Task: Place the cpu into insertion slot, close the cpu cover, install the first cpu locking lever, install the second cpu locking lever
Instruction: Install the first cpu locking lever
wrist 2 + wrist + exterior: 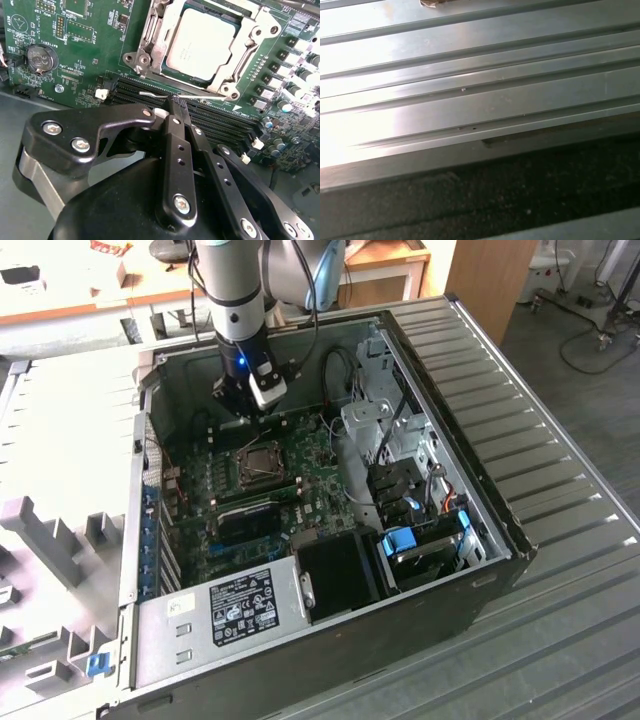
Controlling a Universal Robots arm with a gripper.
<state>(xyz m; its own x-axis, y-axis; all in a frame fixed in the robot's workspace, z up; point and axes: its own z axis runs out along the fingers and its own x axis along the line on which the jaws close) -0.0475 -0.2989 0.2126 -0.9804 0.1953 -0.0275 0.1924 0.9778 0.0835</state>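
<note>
While clenched, with fingertips of the hand (178, 103) pressed together, touches the thin wire locking lever (150, 93) just beside the memory slots (220, 117). Shows, in the second wrist view, the cpu (200, 42) seated in the insertion slot (239, 16), framed by the lowered cpu cover (152, 45), on the green motherboard (85, 60).

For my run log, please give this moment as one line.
cpu: seated | cpu cover: closed over cpu | gripper: shut, tips at locking lever beside socket
</note>
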